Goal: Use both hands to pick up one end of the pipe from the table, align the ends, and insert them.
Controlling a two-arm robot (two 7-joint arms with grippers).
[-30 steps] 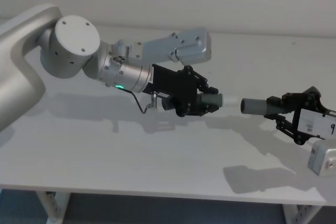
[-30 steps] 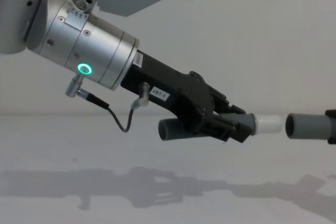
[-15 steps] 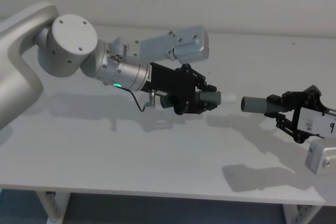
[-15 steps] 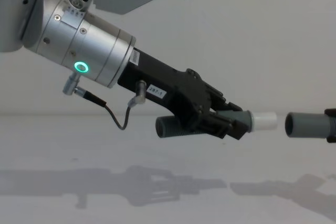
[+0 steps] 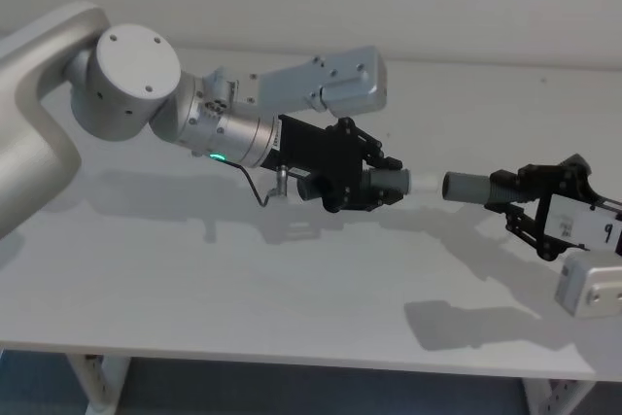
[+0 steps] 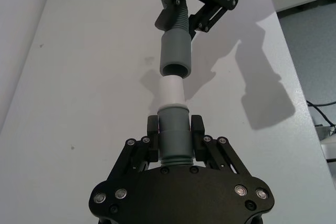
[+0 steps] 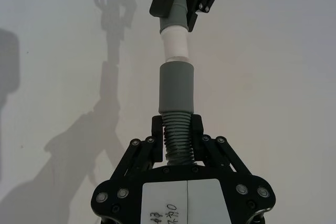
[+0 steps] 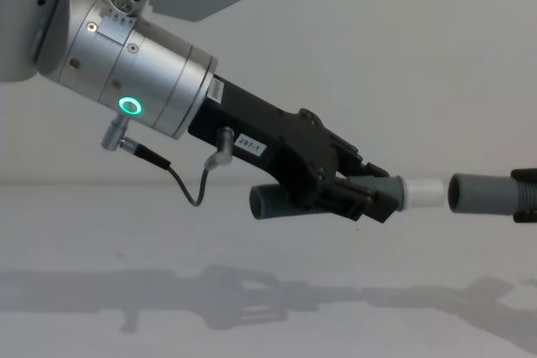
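Two matt grey pipe pieces hang in the air above the pale, matt table, mouth to mouth near the middle right of the head view. The left pincer, black jointed plastic on a brushed silver wrist with a green glowing ring, is clamped on the spigot piece, a smooth grey collar over a ribbed neck, tipped with a narrower white spigot. The right pincer is clamped on the ribbed, corrugated neck of the socket piece, whose smooth round socket collar faces the spigot.

Compared with half a second ago, the socket has shifted toward the spigot, so the gap between the ends is narrower; they are just apart and roughly in line, not touching. Dark shadows of both arms lie on the table below.
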